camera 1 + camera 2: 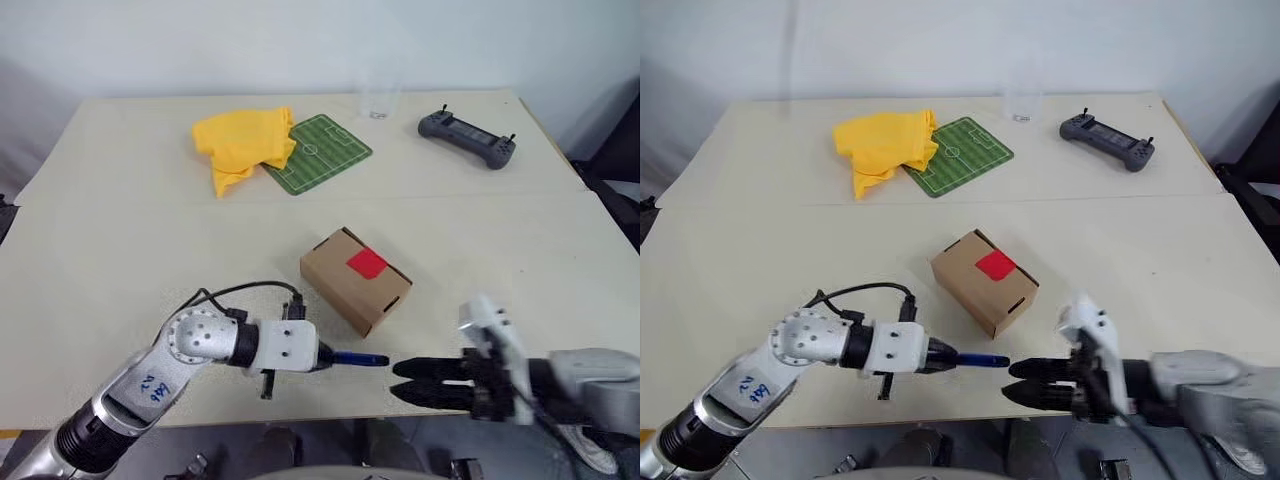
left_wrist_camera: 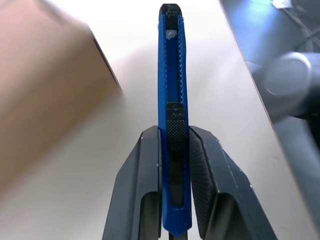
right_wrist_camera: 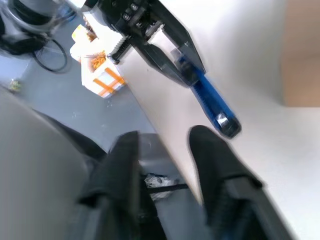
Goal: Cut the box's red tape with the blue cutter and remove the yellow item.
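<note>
**Cutter in hand, tape uncut, box still closed**

Progress: The first step is complete as far as can be seen. The left end effector [image 1: 325,357] is clamped on the blue cutter [image 1: 360,357], its two fingers [image 2: 145,190] pressing either side of the handle, with the dark tip projecting forward. The right end effector [image 1: 420,383] stands with its fingers apart and carries nothing; it faces the cutter's tip across a short gap.

Outstanding: The red tape [image 1: 366,263] appears whole, with no slit visible. The box [image 1: 355,281] remains shut, and the yellow item is presumably still inside it. Cutting, opening and removal are judged all still to be done.

Position: The box sits on the desk [image 1: 120,250] near its middle. The cutter is held nearer the robot than the box, close to the box's near corner and not touching it. The right end effector is also on the near side of the box, off towards its right end.

Condition of box: Brown cardboard, lying slantwise, edges crisp and undented. The tape is a small bright patch on the top face, towards the box's right end. A small slot cut-out shows on the end face at that same end.
</note>
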